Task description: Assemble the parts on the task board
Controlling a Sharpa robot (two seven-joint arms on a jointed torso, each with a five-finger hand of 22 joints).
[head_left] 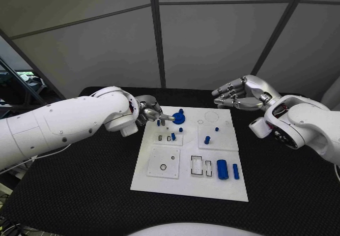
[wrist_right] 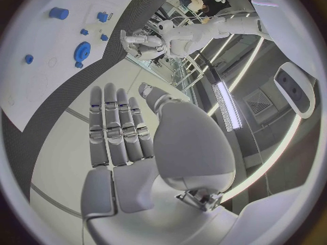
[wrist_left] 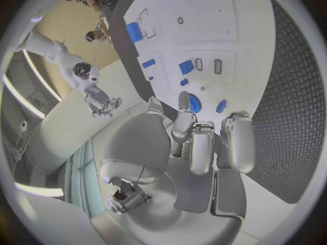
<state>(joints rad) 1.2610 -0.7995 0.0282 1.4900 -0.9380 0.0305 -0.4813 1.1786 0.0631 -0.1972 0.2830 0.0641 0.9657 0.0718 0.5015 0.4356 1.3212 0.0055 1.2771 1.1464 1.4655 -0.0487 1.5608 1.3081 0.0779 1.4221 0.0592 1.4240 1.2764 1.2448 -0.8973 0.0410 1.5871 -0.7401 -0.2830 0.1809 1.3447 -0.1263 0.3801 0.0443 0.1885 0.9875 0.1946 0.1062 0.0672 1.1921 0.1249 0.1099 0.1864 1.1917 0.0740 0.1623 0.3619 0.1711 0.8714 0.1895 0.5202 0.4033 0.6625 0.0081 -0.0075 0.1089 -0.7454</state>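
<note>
Head view puts the flat white rectangular task board (head_left: 190,189) at the middle of the black table (head_left: 290,187), with small blue plastic parts spread over it: a round blue disc-shaped part (head_left: 179,118) near the far left corner, short blue pegs (head_left: 207,139) standing around the middle, and two longer blue cylinders (head_left: 222,169) lying beside empty rectangular slots near the right edge. The silver left hand (head_left: 152,114) reaches over the board's far left corner, fingertips just beside the disc, probably to seat or grasp it; whether it actually pinches a part I cannot tell. The silver right hand (head_left: 240,94) hangs released beyond the board's far right corner, fingers apart and holding nothing, seemingly parked clear so the left can work. Several slots look unfilled, so assembly seems early.
</note>
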